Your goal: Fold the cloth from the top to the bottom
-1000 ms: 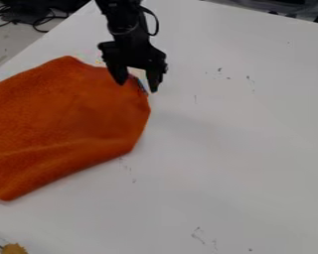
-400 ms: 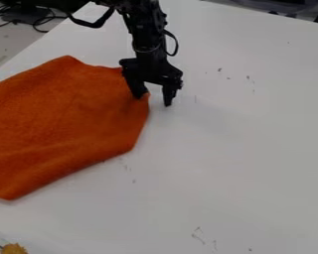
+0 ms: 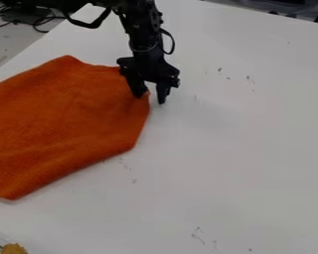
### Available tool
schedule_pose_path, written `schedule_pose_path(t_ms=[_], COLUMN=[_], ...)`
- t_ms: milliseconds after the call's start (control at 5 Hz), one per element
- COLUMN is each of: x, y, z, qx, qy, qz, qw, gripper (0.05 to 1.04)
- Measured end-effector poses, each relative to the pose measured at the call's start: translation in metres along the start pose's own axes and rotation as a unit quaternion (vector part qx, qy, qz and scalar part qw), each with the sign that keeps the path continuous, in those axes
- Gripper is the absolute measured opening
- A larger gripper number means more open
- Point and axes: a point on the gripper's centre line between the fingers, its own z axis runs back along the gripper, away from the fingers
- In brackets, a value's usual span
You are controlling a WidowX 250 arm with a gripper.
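Note:
The black gripper [image 3: 150,99] hangs at the upper right corner of the orange cloth [image 3: 65,124]. Its finger at the left of the view rests over the cloth's corner and its other finger stands just off the edge, above the white table. A small gap parts the two fingers, with the tip of the corner between them. The cloth lies at the left of the view, mostly flat, with a soft crease along its lower part.
The white table [image 3: 234,163] stretches to the right and the front. Black cables [image 3: 39,20] lie beyond its edge at the upper left. A yellowish-brown object [image 3: 14,248] sits at the lower left corner.
The gripper has moved right and down along the cloth's edge to its corner, then slightly back left, its fingers now closer together. The cloth's top right edge looks slightly shifted.

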Motion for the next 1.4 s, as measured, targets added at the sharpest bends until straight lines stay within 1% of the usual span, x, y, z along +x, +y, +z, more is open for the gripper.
schedule_pose_path(t_ms=[200, 400, 600, 800, 1000, 1200, 1400], x=[-0.003, -0.005, -0.007, -0.019, -0.009, -0.014, -0.03], y=[-0.003, -0.003, -0.005, -0.013, -0.003, 0.06, 0.105], z=[-0.002, -0.004, -0.001, 0.013, 0.059, 0.11, 0.142], qx=[0.004, 0.008, 0.004, 0.001, -0.009, -0.02, -0.032], qy=[0.002, 0.0, -0.006, -0.002, -0.054, -0.101, -0.118], qz=[-0.017, -0.026, -0.034, -0.024, 0.012, 0.112, 0.194], qw=[0.9998, 0.9996, 0.9994, 0.9997, 0.9984, 0.9884, 0.9733], gripper=[0.38, 0.175, 0.07, 0.055, 0.055, 0.054, 0.054])
